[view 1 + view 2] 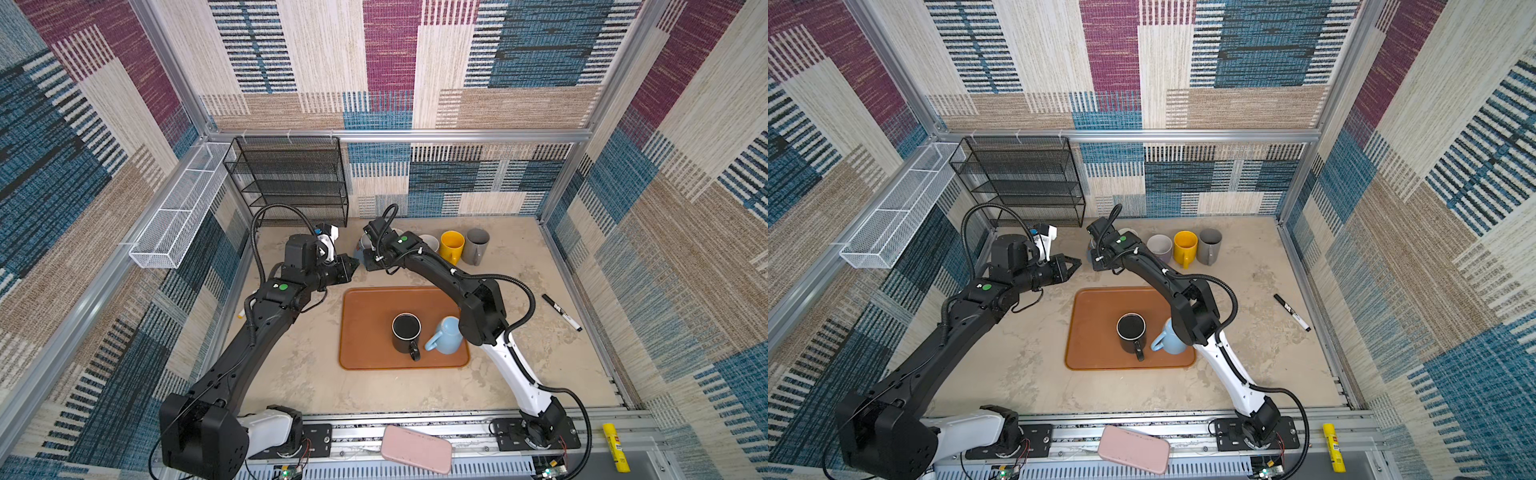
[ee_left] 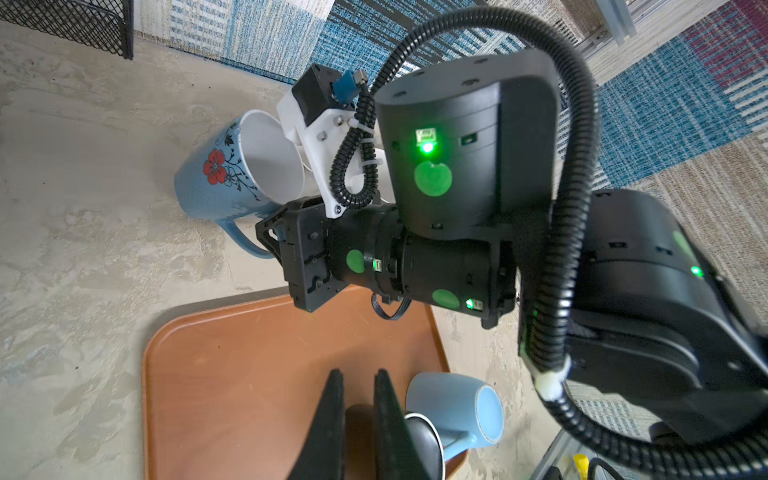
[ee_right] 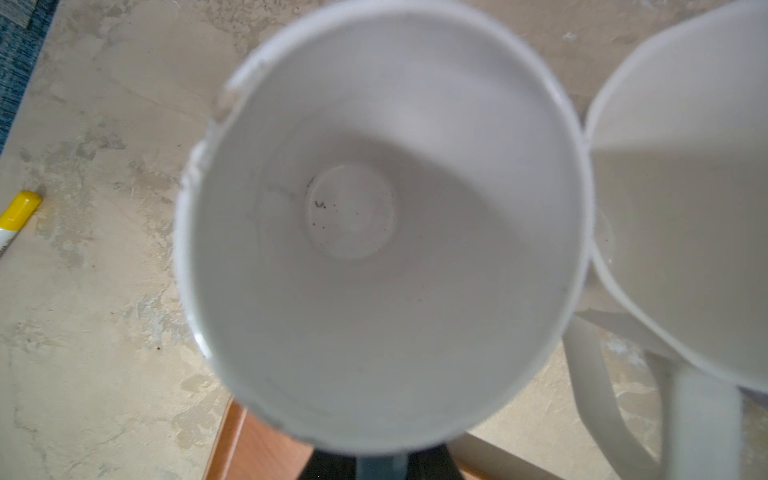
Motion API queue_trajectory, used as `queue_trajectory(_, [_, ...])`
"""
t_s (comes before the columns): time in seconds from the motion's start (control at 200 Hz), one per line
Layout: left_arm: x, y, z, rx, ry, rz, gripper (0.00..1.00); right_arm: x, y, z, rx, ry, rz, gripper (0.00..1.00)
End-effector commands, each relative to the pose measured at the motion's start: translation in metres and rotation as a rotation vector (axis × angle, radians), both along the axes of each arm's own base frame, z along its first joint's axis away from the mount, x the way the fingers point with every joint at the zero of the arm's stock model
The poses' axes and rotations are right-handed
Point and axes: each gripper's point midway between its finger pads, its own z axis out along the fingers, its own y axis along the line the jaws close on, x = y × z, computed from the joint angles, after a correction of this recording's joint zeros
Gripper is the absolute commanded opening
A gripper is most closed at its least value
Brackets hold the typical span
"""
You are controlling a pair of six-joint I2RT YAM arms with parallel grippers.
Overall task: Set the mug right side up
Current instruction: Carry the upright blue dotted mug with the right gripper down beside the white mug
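**Flowered mug tilted in my right gripper**

The blue flowered mug (image 2: 224, 183) sits at a slant, and its white inside fills my right wrist view. It is over the worktop (image 1: 316, 386), between the tray's far edge and the worktop's far edge. I cannot tell whether its base touches the surface. My right gripper (image 2: 272, 239) is clamped on its handle. Just beside it along the far edge stand a pale mug (image 1: 1160, 245), a yellow mug (image 1: 452, 246) and a grey mug (image 1: 476, 246). My left gripper (image 1: 353, 264) hangs near the tray's far left corner, fingers together, holding nothing. On the brown tray (image 1: 361, 307) a black mug (image 1: 406, 332) stands upright and a light blue mug (image 1: 446, 338) stands upside down.
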Motion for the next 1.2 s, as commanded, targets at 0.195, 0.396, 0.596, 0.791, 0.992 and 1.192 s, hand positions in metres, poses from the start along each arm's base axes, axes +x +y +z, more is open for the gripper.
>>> queue_trajectory(0.195, [0.000,0.000,-0.003,0.028,-0.030,-0.025,0.11,0.009,0.001,0.004,-0.047,-0.072,-0.014,0.00])
queue_trajectory(0.396, [0.001,0.000,-0.004,0.026,-0.028,-0.024,0.11,0.007,0.003,-0.001,-0.063,-0.068,0.004,0.00])
queue_trajectory(0.596, [0.000,0.000,-0.005,0.026,-0.028,-0.025,0.11,0.005,0.004,-0.007,-0.084,-0.059,0.027,0.00])
queue_trajectory(0.791, [-0.001,0.000,-0.006,0.027,-0.026,-0.021,0.11,0.004,0.001,-0.010,-0.109,-0.059,0.033,0.00])
queue_trajectory(0.992, [-0.002,0.001,-0.005,0.027,-0.027,-0.019,0.11,0.002,0.001,-0.016,-0.119,-0.045,0.048,0.00])
queue_trajectory(1.192, [-0.002,0.001,-0.006,0.028,-0.022,-0.016,0.12,0.001,0.002,-0.017,-0.117,-0.040,0.052,0.11])
